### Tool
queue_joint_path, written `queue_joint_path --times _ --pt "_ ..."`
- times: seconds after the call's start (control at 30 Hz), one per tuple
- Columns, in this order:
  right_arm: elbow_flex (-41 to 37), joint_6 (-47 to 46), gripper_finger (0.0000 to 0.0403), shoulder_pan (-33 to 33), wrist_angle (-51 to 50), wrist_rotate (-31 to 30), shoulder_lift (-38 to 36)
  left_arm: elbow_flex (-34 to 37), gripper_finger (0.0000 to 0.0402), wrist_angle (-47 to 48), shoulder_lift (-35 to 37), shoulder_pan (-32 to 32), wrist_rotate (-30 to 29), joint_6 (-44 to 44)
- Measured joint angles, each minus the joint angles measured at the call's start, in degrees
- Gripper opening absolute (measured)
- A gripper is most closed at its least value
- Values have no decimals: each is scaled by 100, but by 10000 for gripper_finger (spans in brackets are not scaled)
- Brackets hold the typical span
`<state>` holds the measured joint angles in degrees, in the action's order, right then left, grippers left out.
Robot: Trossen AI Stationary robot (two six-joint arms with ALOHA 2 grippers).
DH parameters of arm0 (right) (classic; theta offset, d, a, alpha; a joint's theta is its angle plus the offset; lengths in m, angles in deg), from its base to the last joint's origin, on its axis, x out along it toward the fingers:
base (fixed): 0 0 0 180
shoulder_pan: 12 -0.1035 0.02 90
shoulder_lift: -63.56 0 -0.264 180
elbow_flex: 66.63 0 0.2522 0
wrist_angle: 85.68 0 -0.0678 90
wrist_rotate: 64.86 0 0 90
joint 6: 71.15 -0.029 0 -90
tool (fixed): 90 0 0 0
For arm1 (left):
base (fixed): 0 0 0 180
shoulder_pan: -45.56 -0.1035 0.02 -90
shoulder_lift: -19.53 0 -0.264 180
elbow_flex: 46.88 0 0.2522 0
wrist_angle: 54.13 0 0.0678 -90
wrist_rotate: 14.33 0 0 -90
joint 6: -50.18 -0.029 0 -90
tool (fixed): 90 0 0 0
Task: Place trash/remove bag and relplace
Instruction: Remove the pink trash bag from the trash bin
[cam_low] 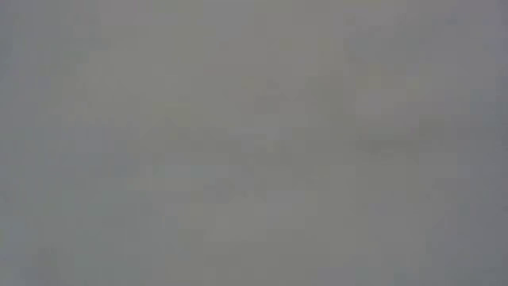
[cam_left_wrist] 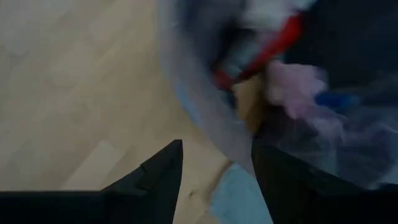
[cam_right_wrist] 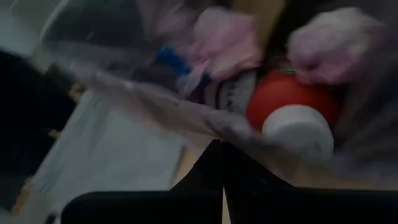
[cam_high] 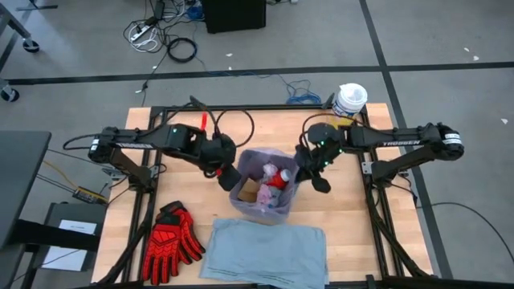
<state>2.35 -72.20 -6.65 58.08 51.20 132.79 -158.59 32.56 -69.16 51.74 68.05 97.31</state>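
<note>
- Thin, translucent pink-lavender bag lining a small bin at mid-table, rim crumpled, blue tie showing inside.
- Inside the bag: trash, namely a white-capped little red bottle, crumpled white paper, a brown cardboard piece.
- Folded grey-blue liner flat on the table just in front of the bin; red gloves beside it.
- Left gripper at the bag's left rim, fingers parted, rim edge between them; grip not certain.
- Right gripper at the right rim, fingers pressed together against the plastic.
</note>
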Motion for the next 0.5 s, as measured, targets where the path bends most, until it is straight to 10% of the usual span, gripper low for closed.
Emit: queue_joint_path --times 0.5 --pt "0 158 0 1468 845 -205 2 0 202 -29 -17 562 -392 725"
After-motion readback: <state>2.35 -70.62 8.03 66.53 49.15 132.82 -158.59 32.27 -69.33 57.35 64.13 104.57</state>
